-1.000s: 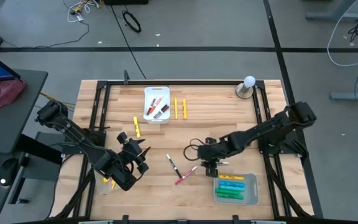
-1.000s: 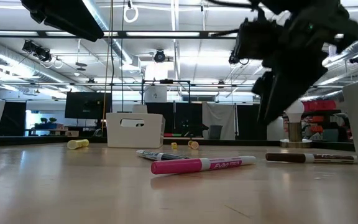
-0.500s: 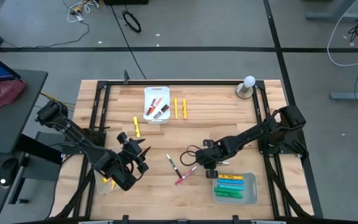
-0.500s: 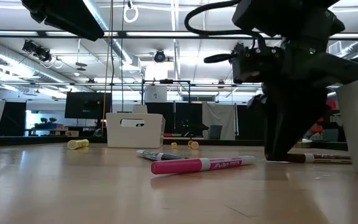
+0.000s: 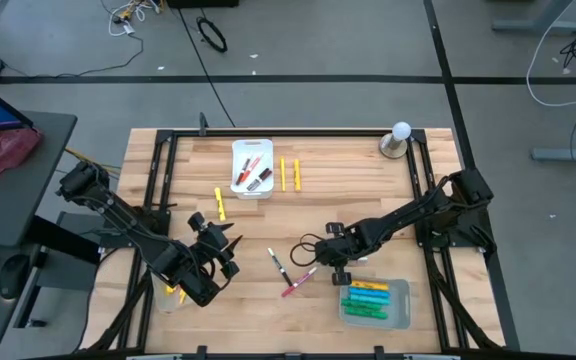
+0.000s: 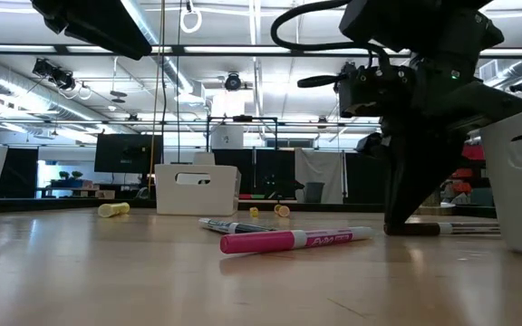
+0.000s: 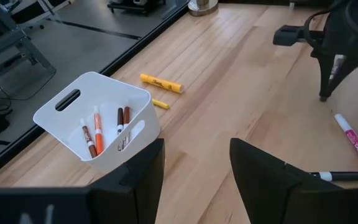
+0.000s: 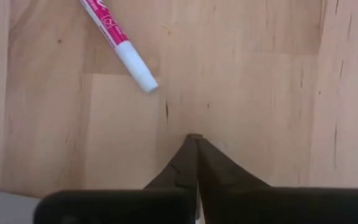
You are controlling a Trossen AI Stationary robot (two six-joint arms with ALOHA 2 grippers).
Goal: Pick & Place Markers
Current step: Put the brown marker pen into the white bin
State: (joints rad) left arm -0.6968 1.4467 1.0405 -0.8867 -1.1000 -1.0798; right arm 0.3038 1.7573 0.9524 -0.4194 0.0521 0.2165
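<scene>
Although the right tool (image 5: 340,268) stood with its tip on the bench (image 5: 368,190), its fingers were pressed fully together and seemingly held nothing. The pink marker (image 8: 117,37) lay flat just beside it, next to a dark marker (image 5: 278,265); others lay in the white tray (image 5: 252,148). Such a marker was probably light, stiff and smooth, so it could roll. I would take it across the middle of its barrel. The left tool (image 5: 218,255) waited half open and empty, near the bench's left front.
</scene>
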